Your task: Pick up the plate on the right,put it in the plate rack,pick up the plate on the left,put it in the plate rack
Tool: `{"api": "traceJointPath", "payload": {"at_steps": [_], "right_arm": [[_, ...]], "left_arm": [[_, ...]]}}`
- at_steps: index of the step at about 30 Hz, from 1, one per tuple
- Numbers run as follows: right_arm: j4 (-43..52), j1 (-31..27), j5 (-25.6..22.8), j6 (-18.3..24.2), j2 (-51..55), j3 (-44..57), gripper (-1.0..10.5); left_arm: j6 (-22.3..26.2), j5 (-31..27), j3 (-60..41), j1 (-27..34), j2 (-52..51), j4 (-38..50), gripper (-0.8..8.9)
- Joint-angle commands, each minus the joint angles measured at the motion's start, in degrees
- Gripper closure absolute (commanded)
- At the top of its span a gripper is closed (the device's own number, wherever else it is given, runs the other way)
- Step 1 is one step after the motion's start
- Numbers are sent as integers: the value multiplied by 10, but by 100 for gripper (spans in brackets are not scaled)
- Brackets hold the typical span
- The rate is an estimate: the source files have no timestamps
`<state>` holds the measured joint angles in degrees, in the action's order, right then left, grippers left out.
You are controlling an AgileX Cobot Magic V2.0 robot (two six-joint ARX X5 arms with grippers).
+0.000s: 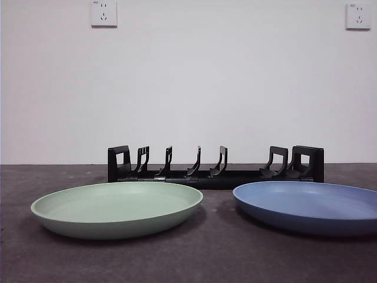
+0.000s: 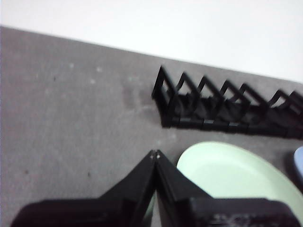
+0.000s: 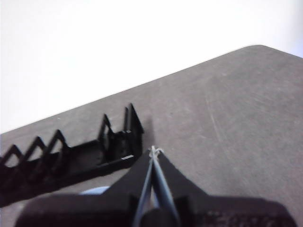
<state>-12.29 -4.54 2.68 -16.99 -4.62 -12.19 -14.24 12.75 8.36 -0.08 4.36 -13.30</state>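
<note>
Beyond both claws: plate rack [image 1: 215, 166], empty, prongs upright for plates.
Right gripper [image 3: 154, 150]: closed, empty, above blue plate [image 1: 309, 204].
Left gripper [image 2: 155, 154]: closed, empty, beside green plate [image 2: 236, 176].

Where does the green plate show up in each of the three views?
Front view: green plate lies low on the picture's left, in front of the rack.
Left wrist view: its rim and inside show just beyond the shut left end effector.
Right wrist view: not in it.
Shared landmark: the black rack, seen in all three views.
</note>
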Motion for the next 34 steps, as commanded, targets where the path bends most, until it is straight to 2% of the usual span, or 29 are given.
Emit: {"api": "traceJointPath", "payload": {"at_steps": [1,3,7,10,14,20,25,32,33,34], "right_arm": [[-21,0,23,-8,-39,-48,959],[-45,0,44,-5,-69,-84,959],[-121,0,102,39,-140,-176,959],[-195,0,133,81,-193,-254,959],[-302,0,151,144,-257,-355,959],[-450,0,177,205,-329,-461,959],[-502,1,213,218,-360,-493,959],[-508,1,214,218,-365,-495,950],[-507,1,214,217,-365,-495,938],[-507,1,217,217,-365,-495,919]], "left_arm": [[-8,21,38,2,26,-7,820],[-8,39,66,2,49,-14,820],[0,85,138,2,110,-53,820],[24,122,196,2,161,-89,820],[59,173,270,2,220,-143,820],[106,219,359,1,280,-226,820],[145,241,399,-9,306,-288,820],[147,242,401,-39,313,-299,816],[147,247,401,-39,316,-299,805],[146,253,401,-39,317,-299,740]]}}
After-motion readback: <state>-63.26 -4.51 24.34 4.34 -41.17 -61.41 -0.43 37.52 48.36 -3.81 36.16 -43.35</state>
